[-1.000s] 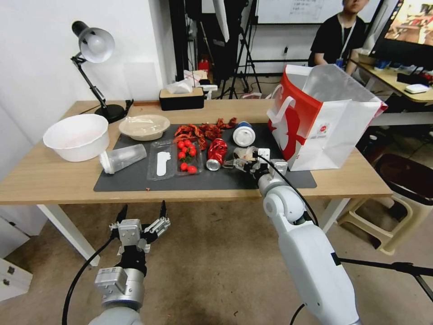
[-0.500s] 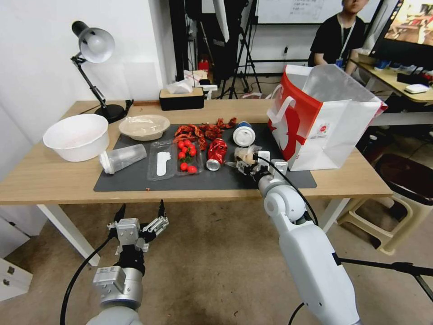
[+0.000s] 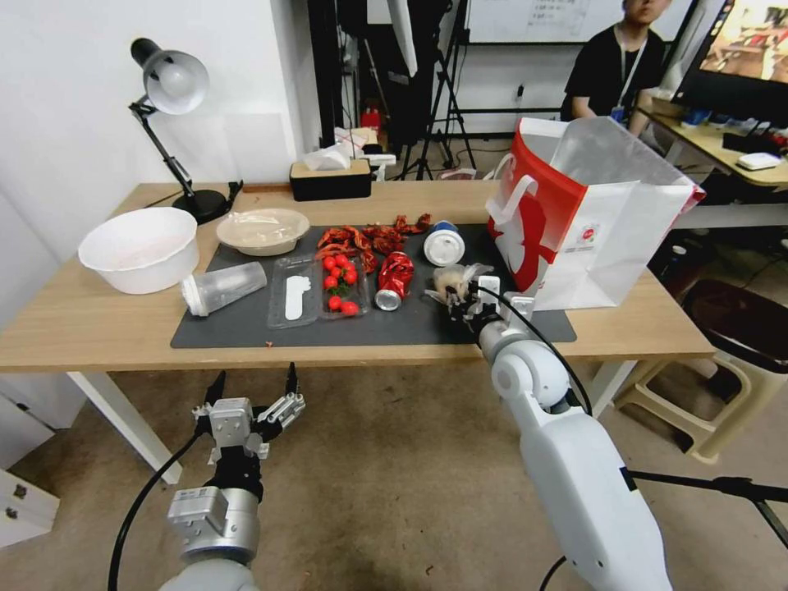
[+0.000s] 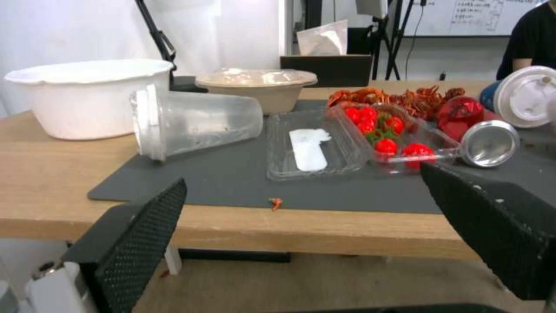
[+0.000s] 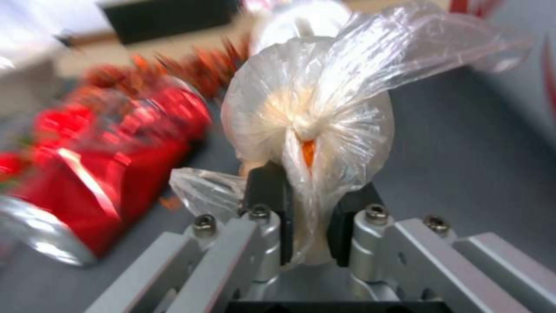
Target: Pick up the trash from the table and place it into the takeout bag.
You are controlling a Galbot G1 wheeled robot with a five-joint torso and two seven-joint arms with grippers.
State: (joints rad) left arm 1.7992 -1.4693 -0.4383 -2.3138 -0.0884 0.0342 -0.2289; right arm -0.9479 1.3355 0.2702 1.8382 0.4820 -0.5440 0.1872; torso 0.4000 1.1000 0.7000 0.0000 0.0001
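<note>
My right gripper is shut on the bun in its clear bag, held just above the dark mat of the table. In the right wrist view the fingers pinch the bun's bag from both sides. The red-and-white takeout bag stands open just to the right. On the mat lie a crushed red can, a blue-and-white lidded cup, a clear plastic cup on its side and a beige film-covered bowl. My left gripper hangs open in front of the table's front edge.
A clear tray with cherry tomatoes and red crayfish shells lie mid-mat. A white bowl, a desk lamp and a tissue box stand at the left and back. A stool is at the right.
My right gripper has shut on the bun's bag, lifted it a little and carried it right, toward the takeout bag. The left arm has barely moved.
</note>
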